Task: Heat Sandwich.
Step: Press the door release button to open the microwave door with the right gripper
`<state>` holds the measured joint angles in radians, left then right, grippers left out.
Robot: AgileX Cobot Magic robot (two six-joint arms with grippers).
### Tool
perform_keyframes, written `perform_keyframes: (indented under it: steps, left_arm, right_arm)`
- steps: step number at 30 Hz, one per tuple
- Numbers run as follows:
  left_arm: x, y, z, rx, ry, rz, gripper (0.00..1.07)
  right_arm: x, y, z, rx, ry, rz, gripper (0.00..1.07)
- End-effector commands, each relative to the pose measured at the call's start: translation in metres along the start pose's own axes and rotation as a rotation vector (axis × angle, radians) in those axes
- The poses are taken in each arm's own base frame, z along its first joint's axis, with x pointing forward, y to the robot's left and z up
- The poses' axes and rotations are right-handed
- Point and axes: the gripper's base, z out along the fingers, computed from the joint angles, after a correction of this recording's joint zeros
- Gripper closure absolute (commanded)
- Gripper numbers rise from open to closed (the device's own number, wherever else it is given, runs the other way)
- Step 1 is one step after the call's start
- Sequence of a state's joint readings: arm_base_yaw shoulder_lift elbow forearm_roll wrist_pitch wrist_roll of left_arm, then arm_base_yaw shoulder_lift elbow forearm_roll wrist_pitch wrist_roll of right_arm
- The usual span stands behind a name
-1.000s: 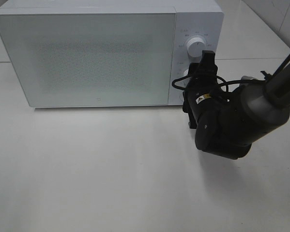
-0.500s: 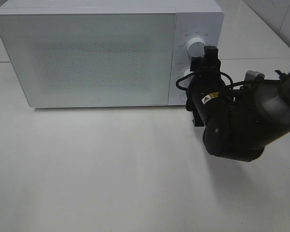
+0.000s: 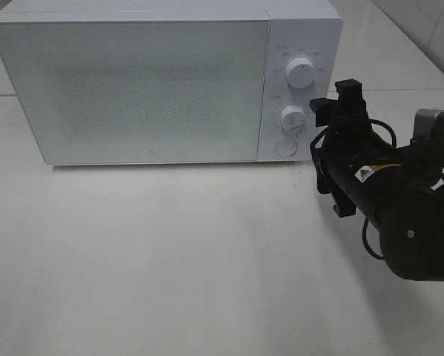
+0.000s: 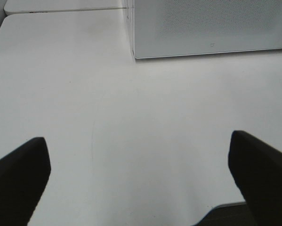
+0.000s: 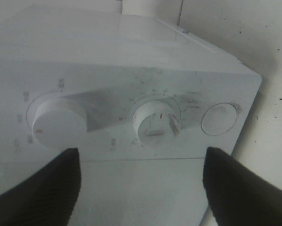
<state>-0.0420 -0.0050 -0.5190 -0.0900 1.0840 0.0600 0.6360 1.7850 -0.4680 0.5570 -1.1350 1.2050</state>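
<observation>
**Closed microwave, open right gripper by its dials, no sandwich in view**

A white microwave (image 3: 133, 81) stands along the far edge of a white tabletop (image 3: 170, 259) w/ its door shut. The sandwich shows in none of the three views, so its place relative to either gripper can't be told.

The black right gripper (image 3: 334, 104) hangs just off the microwave's front right corner, near the tabletop's right edge. Its jaws are spread wide w/ nothing btwn them. It points at the control panel, near the lower knob (image 3: 292, 117) but not touching it. The right wrist view frames that knob (image 5: 156, 121), the upper knob (image 5: 60, 126) & a round button (image 5: 218, 118) btwn the two dark fingers (image 5: 46, 183).

The left gripper (image 4: 137, 139) is seen only in its own wrist view. Its jaws are wide apart & empty, over bare tabletop in front of the microwave's front left corner, well apart from it.

Writing: small marks ring both knobs, too small to read. A tiny mark sits low on the door (image 3: 149, 153), unreadable. A small yellow-and-white sticker (image 3: 365, 175) is on the right arm, text not legible.
</observation>
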Motion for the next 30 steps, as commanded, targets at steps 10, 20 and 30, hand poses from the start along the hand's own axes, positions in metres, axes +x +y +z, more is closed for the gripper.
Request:
perform_keyframes:
  steps: [10, 20, 30]
  left_arm:
    - [0.0, 0.0, -0.002, 0.0, -0.03, -0.004, 0.09]
    - [0.0, 0.0, -0.002, 0.0, -0.03, -0.004, 0.09]
    - [0.0, 0.0, -0.002, 0.0, -0.03, -0.004, 0.09]
  right_arm:
    - [0.0, 0.023, -0.034, 0.098, 0.239, -0.448, 0.29]
    - [0.001, 0.03, -0.061, 0.152, 0.496, -0.909, 0.3]
    - [0.015, 0.041, -0.076, 0.193, 0.923, -1.272, 0.31]
